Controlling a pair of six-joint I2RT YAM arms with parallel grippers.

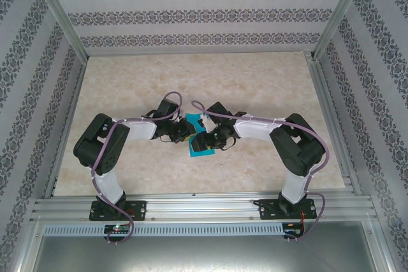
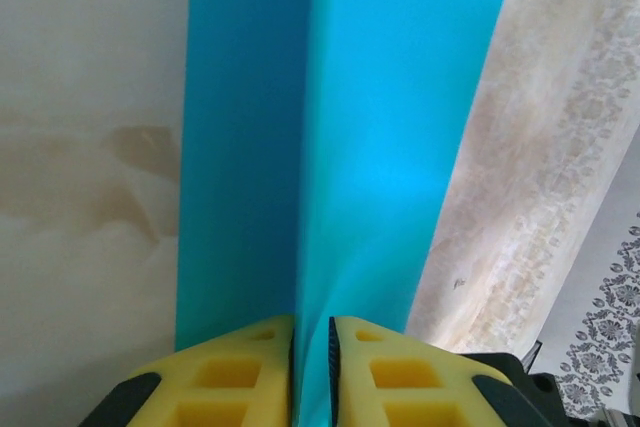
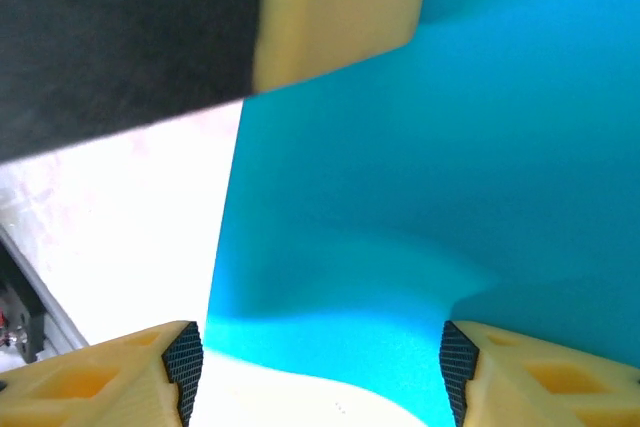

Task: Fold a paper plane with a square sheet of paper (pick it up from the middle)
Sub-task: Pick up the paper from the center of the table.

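Square sheet of paper point(image 1: 203, 151), creased into a ridge whose long axis runs straight ahead from the left gripper point(image 2: 312, 332), which pinches its near end, with the right gripper point(image 3: 320, 347) spread wide just beside, facing the sheet.

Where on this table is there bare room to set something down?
Bare: the far half of the table up to the back wall, and the near strip between the two arm bases. Narrower patches lie outside the left arm and the right arm. Crowded: the centre, where the left gripper and right gripper meet at the paper sheet.
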